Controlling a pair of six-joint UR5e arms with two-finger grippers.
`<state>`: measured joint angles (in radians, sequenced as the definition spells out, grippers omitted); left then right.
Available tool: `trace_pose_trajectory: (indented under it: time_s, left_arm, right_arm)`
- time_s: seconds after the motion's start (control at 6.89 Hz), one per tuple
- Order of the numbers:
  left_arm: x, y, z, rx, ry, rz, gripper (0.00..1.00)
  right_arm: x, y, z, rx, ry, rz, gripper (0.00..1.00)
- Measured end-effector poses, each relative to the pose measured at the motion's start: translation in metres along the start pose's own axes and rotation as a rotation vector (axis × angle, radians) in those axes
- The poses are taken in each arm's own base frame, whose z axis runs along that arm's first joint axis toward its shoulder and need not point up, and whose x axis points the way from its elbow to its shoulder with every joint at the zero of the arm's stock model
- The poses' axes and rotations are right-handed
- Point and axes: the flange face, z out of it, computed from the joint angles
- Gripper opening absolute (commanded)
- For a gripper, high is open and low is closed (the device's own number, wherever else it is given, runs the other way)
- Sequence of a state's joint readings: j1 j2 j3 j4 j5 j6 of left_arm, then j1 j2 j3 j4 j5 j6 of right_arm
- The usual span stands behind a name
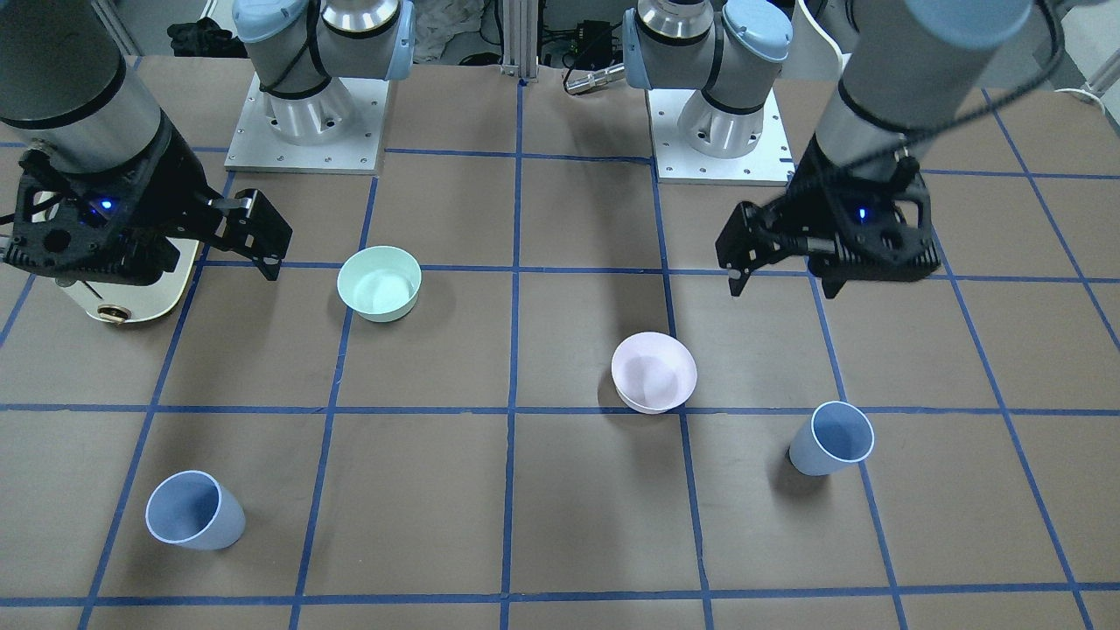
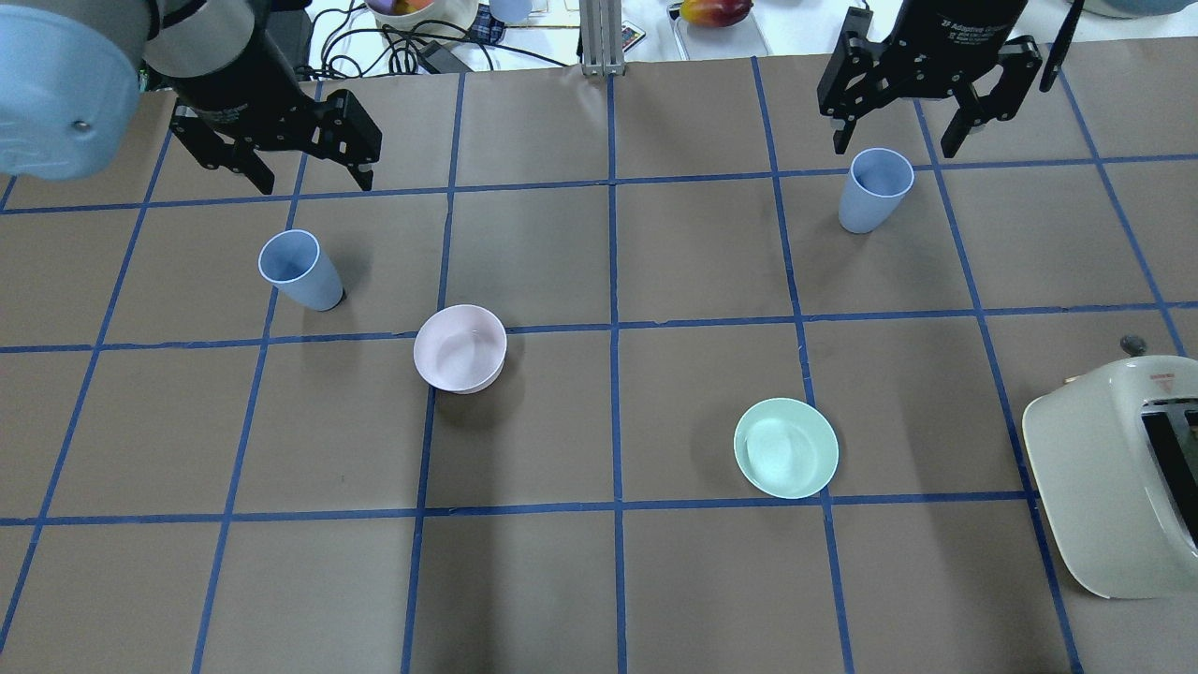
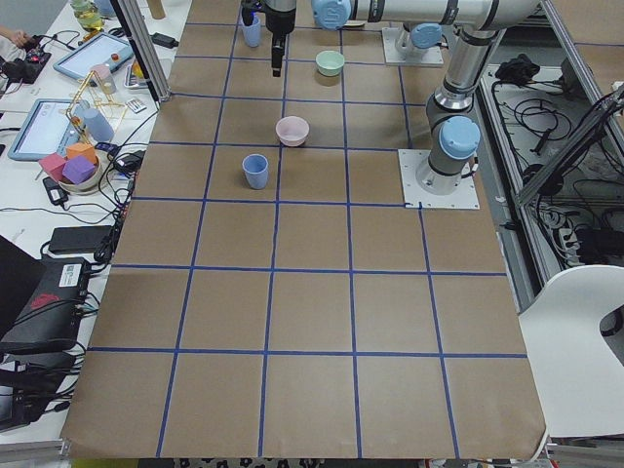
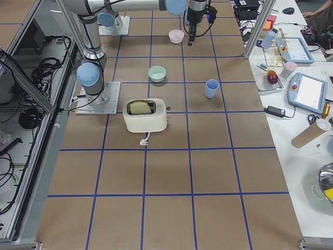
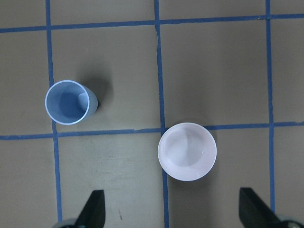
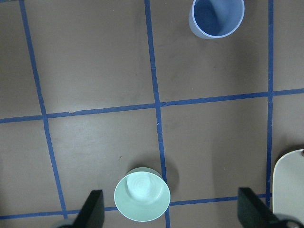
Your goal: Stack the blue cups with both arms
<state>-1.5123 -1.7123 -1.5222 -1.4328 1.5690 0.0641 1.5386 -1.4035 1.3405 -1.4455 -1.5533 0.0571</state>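
Two pale blue cups stand upright and apart on the brown table. One blue cup is on my left side, and it also shows in the left wrist view. The other blue cup is on my right side, and it also shows in the right wrist view. My left gripper hangs open and empty above the table, beyond the left cup. My right gripper hangs open and empty just beyond the right cup. Neither gripper touches a cup.
A pale pink bowl sits near the left cup, and a mint-green bowl sits right of centre. A cream toaster stands at the right edge. Blue tape lines grid the table.
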Motion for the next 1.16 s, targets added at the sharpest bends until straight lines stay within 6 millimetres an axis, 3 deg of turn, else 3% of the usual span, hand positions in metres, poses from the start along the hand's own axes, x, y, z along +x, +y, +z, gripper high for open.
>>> trace_pose_trajectory:
  time_s: [0.29, 0.44, 0.58, 0.87, 1.02, 1.16]
  left_arm:
    - [-0.053, -0.055, 0.1, -0.012, -0.007, 0.003, 1.0]
    - [-0.068, -0.072, 0.141, -0.028, -0.011, 0.008, 0.99]
    - [-0.077, -0.08, 0.17, -0.058, -0.031, 0.01, 0.87]
    - [-0.088, -0.079, 0.201, -0.125, -0.075, 0.002, 0.14]
    - [-0.091, -0.077, 0.21, -0.145, -0.078, -0.006, 0.0]
    - [-0.092, -0.078, 0.213, -0.151, -0.078, -0.01, 0.0]
  right_arm:
    - [0.0, -0.003, 0.004, -0.006, 0.001, -0.003, 1.0]
    - [0.0, -0.006, 0.008, -0.013, 0.002, 0.001, 1.0]
    - [0.002, -0.009, 0.012, -0.019, 0.003, 0.002, 1.0]
    - [0.017, -0.027, 0.021, 0.002, -0.001, -0.025, 1.0]
    - [0.038, -0.054, 0.033, 0.05, 0.008, -0.031, 1.0]
    - [0.058, -0.084, 0.051, 0.097, 0.033, -0.033, 1.0]
